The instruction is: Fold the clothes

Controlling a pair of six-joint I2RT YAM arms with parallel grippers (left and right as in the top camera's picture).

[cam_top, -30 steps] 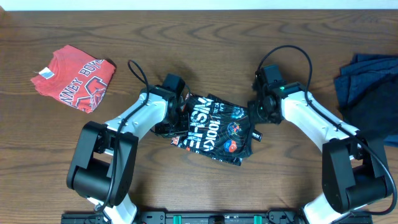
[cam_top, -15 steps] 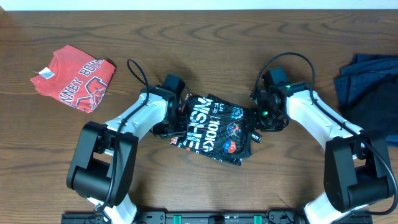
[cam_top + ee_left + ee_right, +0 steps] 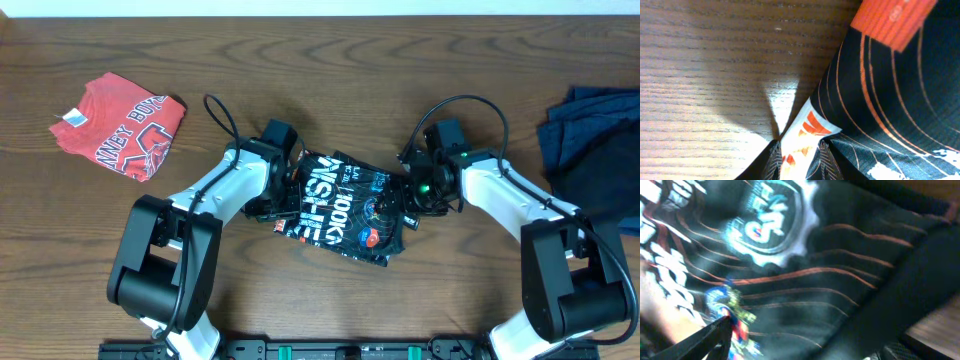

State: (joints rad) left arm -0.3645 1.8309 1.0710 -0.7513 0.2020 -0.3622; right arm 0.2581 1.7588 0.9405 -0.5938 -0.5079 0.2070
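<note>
A black printed shirt (image 3: 345, 205) lies crumpled at the table's centre. My left gripper (image 3: 284, 195) is at its left edge, shut on a white-and-orange fold of the black shirt (image 3: 800, 145). My right gripper (image 3: 412, 190) is over its right edge; its fingers (image 3: 800, 345) are spread wide over the black cloth (image 3: 805, 270), open. A folded red shirt (image 3: 125, 125) lies at the far left.
A pile of dark blue clothes (image 3: 595, 140) lies at the right edge of the wooden table (image 3: 320, 60). Cables loop up from both arms.
My right gripper has swung down and left onto the shirt's right edge. The left gripper has kept its hold and hardly moved.
</note>
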